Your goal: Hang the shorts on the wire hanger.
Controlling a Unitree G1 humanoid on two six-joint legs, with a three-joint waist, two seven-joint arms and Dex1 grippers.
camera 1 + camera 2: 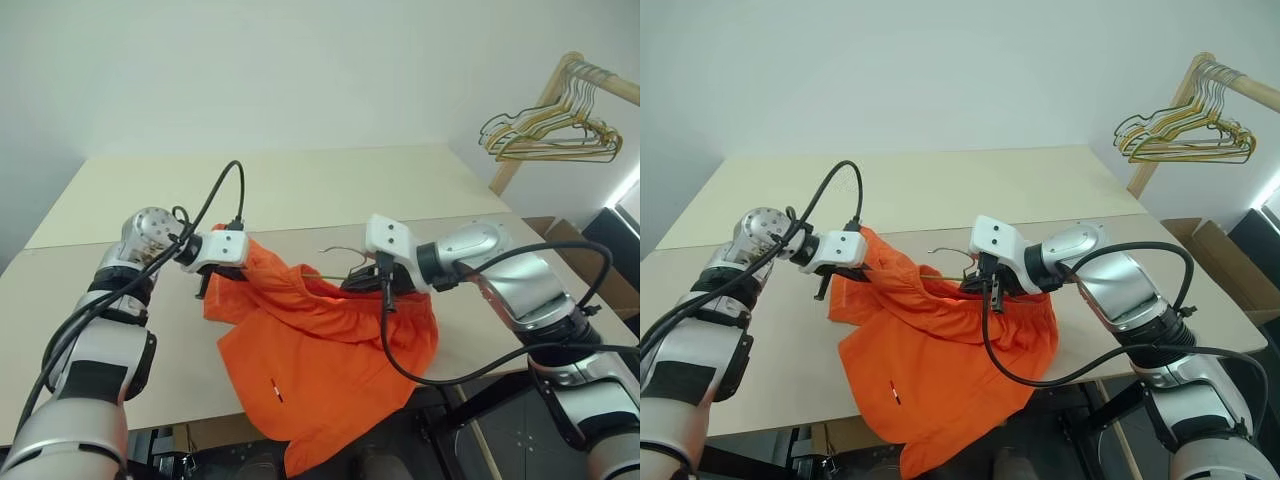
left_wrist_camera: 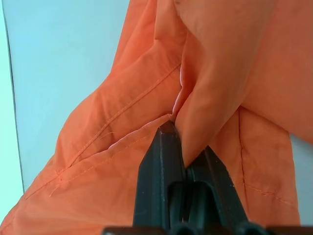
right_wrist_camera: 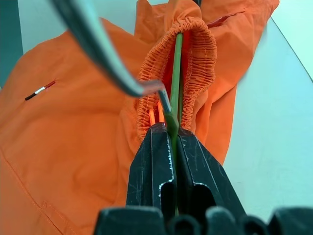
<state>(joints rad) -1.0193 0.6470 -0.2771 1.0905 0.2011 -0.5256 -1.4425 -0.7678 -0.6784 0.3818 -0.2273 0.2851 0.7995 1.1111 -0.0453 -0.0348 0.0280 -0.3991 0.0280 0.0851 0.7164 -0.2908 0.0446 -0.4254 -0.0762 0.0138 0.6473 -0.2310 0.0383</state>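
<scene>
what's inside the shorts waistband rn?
A green bar of the wire hanger runs into the gathered waistband of the shorts, pinched by the right gripper. Its hook pokes out above. The rest of the frame is covered by fabric.

One pair of shorts (image 1: 320, 350) is lying on one table (image 1: 300, 190) (one wire hanger (image 3: 175, 73) threading it), two grippers working.

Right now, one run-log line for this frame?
left hand: shut on shorts | right hand: shut on wire hanger | hanger bar inside the waistband | shorts partly draped over table edge
</scene>
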